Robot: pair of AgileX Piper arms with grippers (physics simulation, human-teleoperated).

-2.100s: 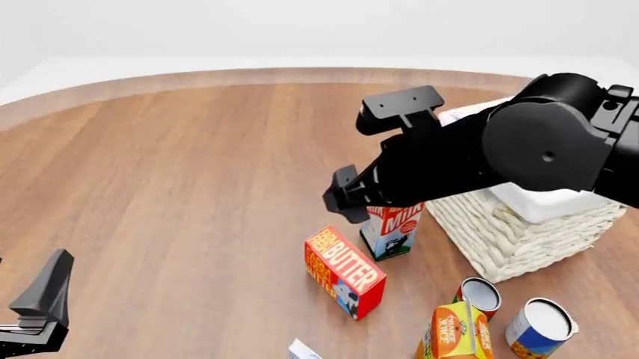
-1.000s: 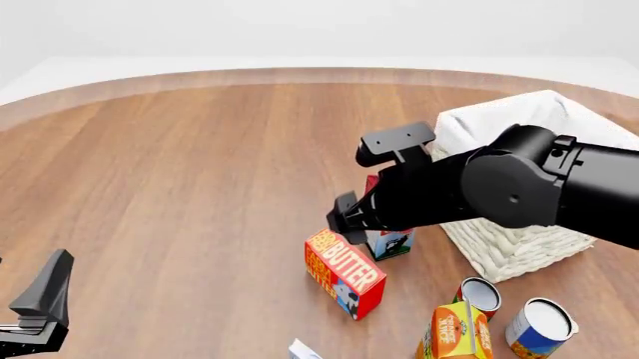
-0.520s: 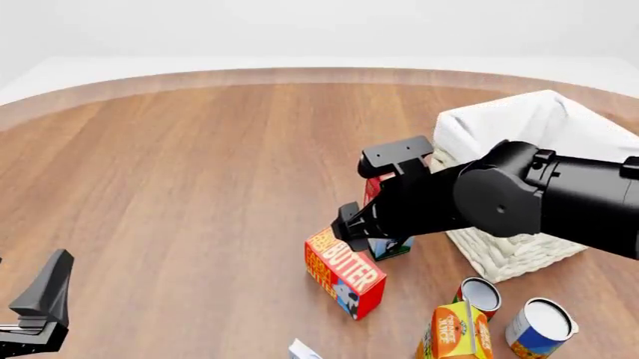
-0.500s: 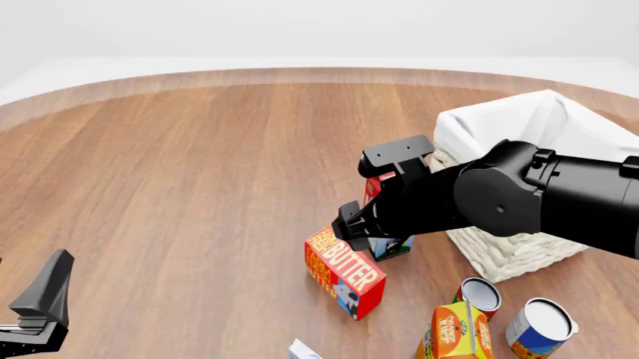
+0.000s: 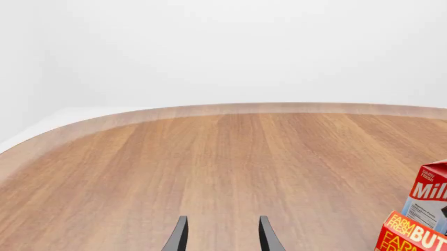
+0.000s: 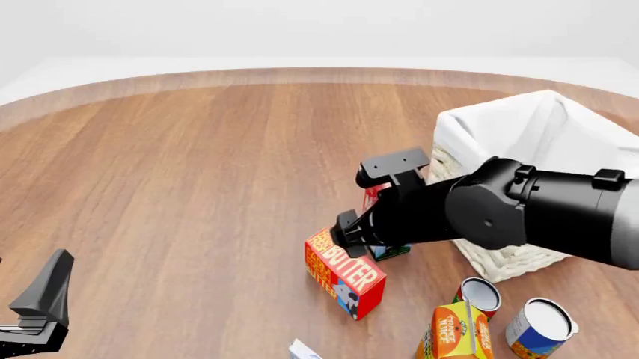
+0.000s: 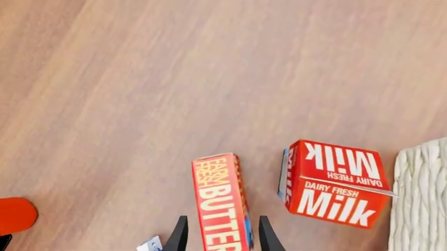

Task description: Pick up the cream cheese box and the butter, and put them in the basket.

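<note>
The butter [image 6: 346,274] lies on the table in front of the milk carton; it also shows as the red butter [image 7: 222,205] in the right wrist view. My right gripper [image 7: 220,238] is open just above it, one finger on each long side, not closed on it. In the front view the right arm [image 6: 450,217] hides those fingertips. Only a corner of the cream cheese box [image 6: 304,350] shows at the bottom edge, near the butter. The basket [image 6: 504,258] stands at the right, cloth-lined. My left gripper [image 5: 222,240] is open over bare wood at the near left.
A red milk carton [image 7: 335,183] stands between the butter and the basket, close to the right arm. An orange juice carton [image 6: 454,333] and two cans [image 6: 481,293] [image 6: 539,325] sit at the near right. Bare wood stretches left and far.
The right arm has come down and forward from beside the basket to just over the butter. The butter, the milk carton and the left arm have not moved.
</note>
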